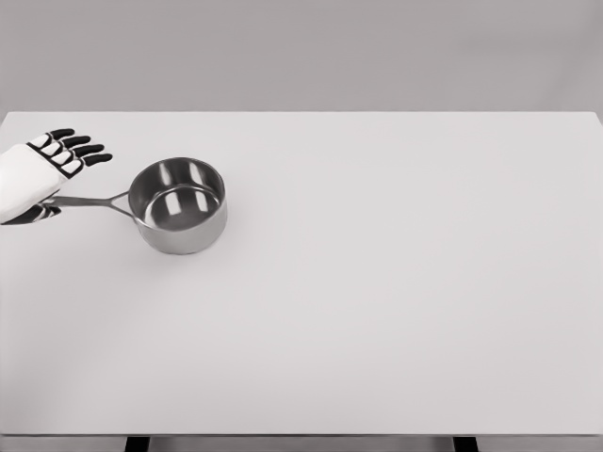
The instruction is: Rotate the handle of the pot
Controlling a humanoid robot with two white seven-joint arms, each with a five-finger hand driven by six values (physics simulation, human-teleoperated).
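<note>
Left hand [42, 174] sits at the far left edge of the head view, over the outer end of the pot handle [89, 201]. Fingers [80, 151] are stretched out and spread, pointing right, toward the pot; thumb shows dark below the handle. No closed grip visible; can't tell if the palm touches the handle. Right arm isn't in view.

Pot [177, 205] is steel, empty, upright, on the left part of the tabletop [377, 282], handle sticking out left toward the hand.

Step judged: getting hold of the handle end to swing it. To do it well: close the fingers and thumb on the handle near its tip for leverage, keep the pot flat, sweep in an arc around the pot body so it pivots, not slides. Smooth metal on a smooth top will likely skid if pushed off-axis.

Tabletop is plain white, matte. Plain grey wall behind; dark table legs peek at the bottom edge.
</note>
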